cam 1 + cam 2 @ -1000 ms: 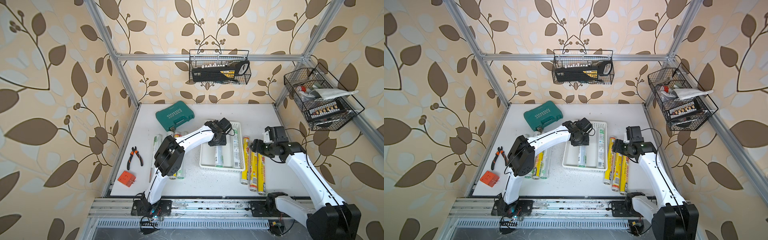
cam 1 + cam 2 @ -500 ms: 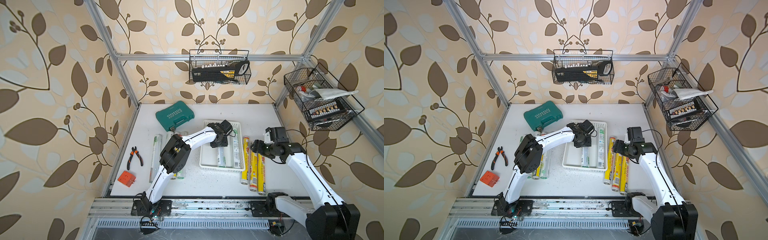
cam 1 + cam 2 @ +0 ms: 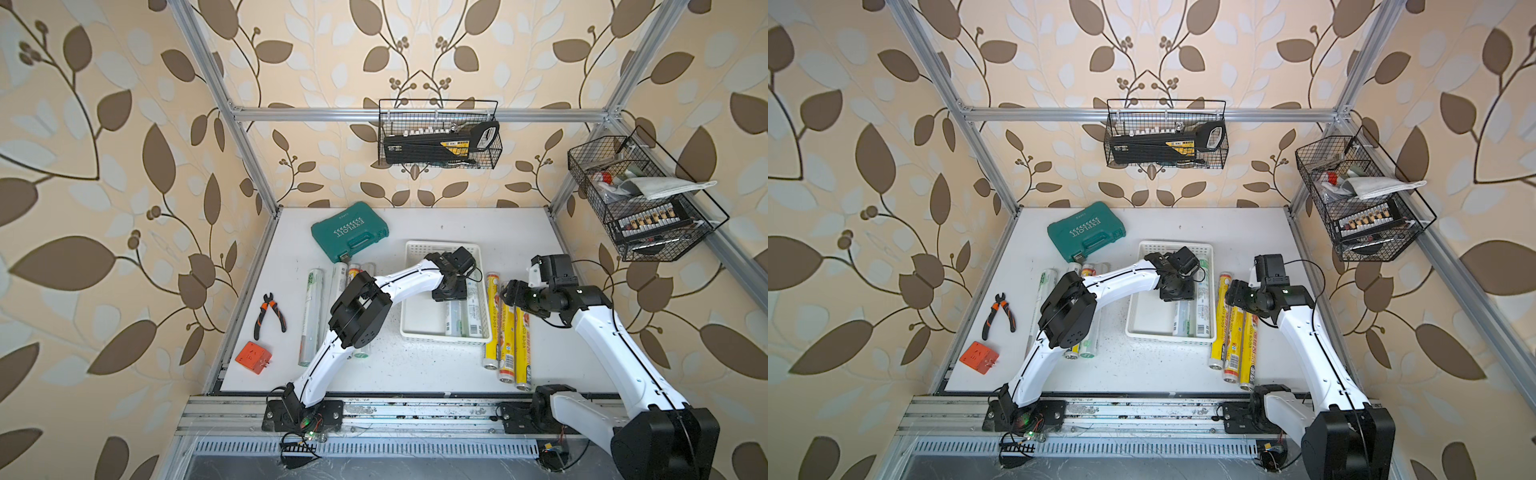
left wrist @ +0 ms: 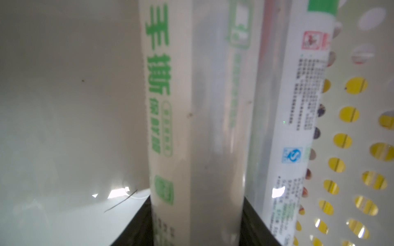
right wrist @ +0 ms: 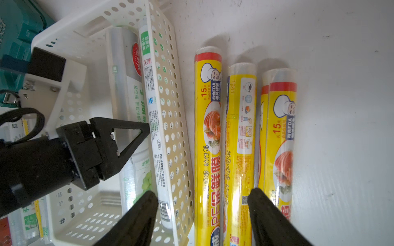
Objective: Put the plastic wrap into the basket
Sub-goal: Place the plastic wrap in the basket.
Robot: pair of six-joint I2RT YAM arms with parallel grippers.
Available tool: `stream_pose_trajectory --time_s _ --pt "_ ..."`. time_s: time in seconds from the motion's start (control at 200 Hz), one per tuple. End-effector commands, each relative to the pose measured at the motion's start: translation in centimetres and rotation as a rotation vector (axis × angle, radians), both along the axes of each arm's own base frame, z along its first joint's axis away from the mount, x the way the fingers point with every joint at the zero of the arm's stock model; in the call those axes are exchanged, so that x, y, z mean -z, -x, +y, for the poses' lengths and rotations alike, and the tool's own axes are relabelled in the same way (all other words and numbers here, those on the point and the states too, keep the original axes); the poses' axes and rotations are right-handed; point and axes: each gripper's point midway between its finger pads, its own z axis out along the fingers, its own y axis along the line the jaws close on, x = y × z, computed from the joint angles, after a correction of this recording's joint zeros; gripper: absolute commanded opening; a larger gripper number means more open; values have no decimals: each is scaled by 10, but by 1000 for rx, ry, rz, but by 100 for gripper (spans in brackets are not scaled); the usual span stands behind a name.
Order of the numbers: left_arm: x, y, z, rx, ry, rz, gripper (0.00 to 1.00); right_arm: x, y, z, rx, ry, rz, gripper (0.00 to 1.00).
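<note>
Top views are both showing a white tabletop [image 3: 457, 224]. The white perforated basket [image 3: 415, 316] is sitting mid-table, holding two silvery-white, green-printed rolls of plastic wrap along the side nearer the right arm. Its other half is showing bare floor. The left gripper [image 3: 449, 295] is reaching into it. In the left wrist view its dark fingers [image 4: 140, 230] are clamping the inner roll [image 4: 196, 127], with the outer roll [image 4: 298, 106] lying against the perforated wall. Two black wire baskets are hanging above. The right-wall basket [image 3: 582, 162] is holding a white cloth [image 3: 665, 187] and small items too cluttered to identify. The back-wall basket [image 3: 386, 124] is holding a black-and-yellow tool [image 3: 440, 143]. A shut green tool case [image 3: 350, 230] is lying back-left. Three yellow rolls [image 3: 508, 332] are lying side by side just beside the basket, under the right gripper [image 5: 202, 191], whose jaws are standing wide apart, holding nothing. Bare tabletop is running along the back edge and in front of the basket. On the basket's other side, more rolls [image 3: 311, 316] are lying partly hidden under the left arm.
</note>
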Motion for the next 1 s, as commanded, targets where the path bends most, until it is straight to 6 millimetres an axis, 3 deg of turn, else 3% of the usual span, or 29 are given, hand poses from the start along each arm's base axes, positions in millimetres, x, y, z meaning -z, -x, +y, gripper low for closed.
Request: stream_pose_trajectory --time_s 0.0,0.575,0.995 --pt "-29 -7 -19 4 90 -39 39 2 2 1 -14 -8 -3 71" --pt "-22 -8 -15 3 82 -35 53 1 3 0 -8 -11 -4 71" --pt "-35 -7 -12 3 88 -53 63 -3 3 1 -8 -17 -12 71"
